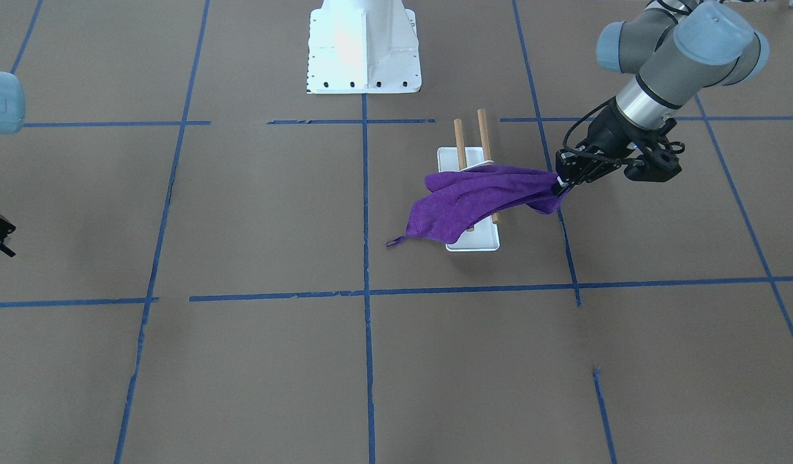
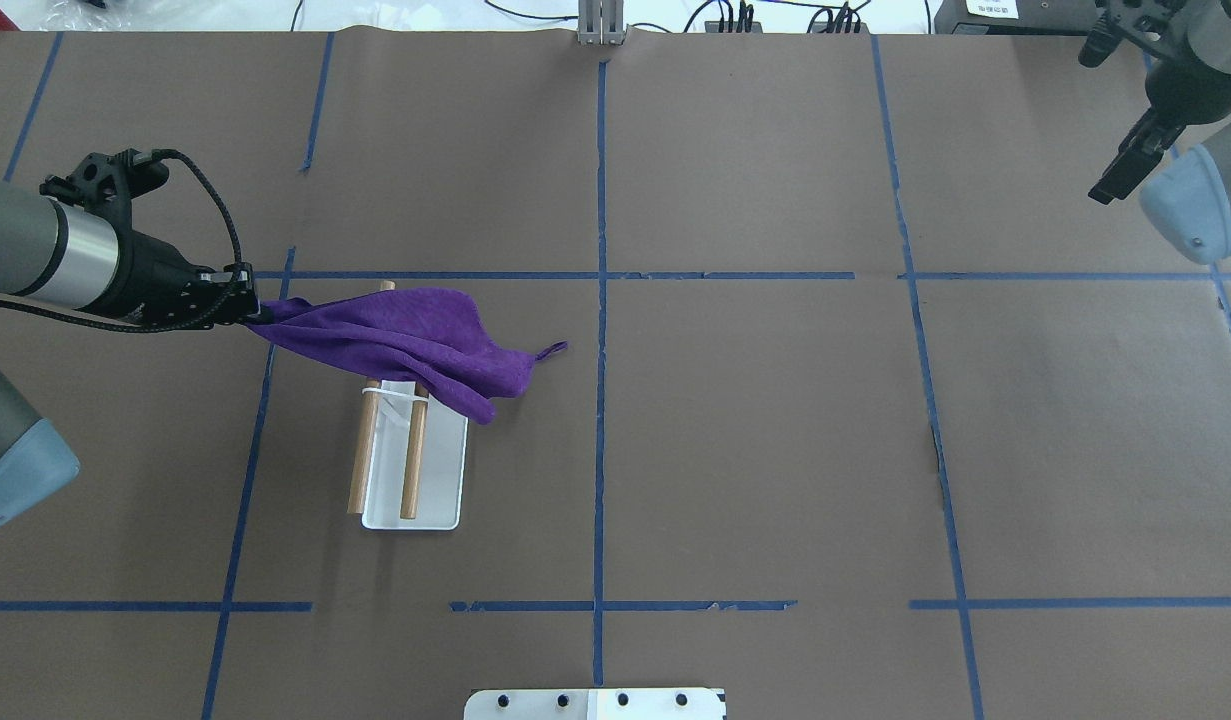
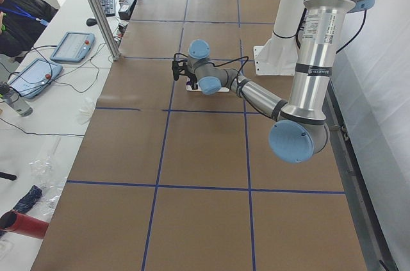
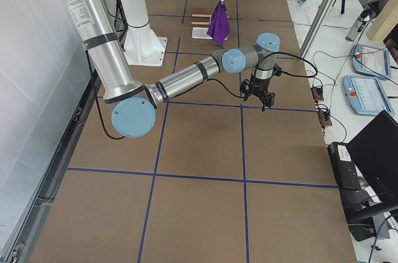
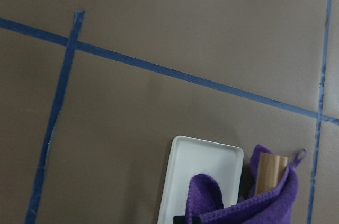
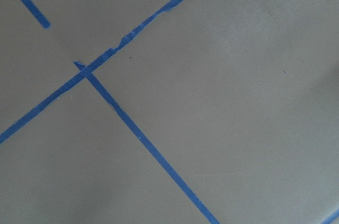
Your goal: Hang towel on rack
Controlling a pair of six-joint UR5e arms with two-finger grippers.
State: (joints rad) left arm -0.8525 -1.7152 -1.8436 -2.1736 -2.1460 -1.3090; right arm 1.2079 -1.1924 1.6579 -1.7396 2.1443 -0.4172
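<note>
The left claw (image 2: 252, 314) is pressed together on one edge of the purple towel (image 2: 405, 340), pinching it so the cloth hangs free below the grip and spreads out instead of bunching. The towel is in the air over the rack (image 2: 411, 470), crossing the dowel ends farthest from the robot. Its loose end and small loop trail past the rack toward the middle of the bench (image 2: 775, 450). Holding it by an edge and across both dowels looks like a way to let the fabric fall on either side once it is lowered. Whether the cloth already touches the dowels I cannot tell, though the left wrist view shows one dowel tip poking out beside a fold. The white base lies flat on the bench beneath. The right claw (image 4: 258, 96) hangs well apart over bare bench, out of the way, and it is spread open.
</note>
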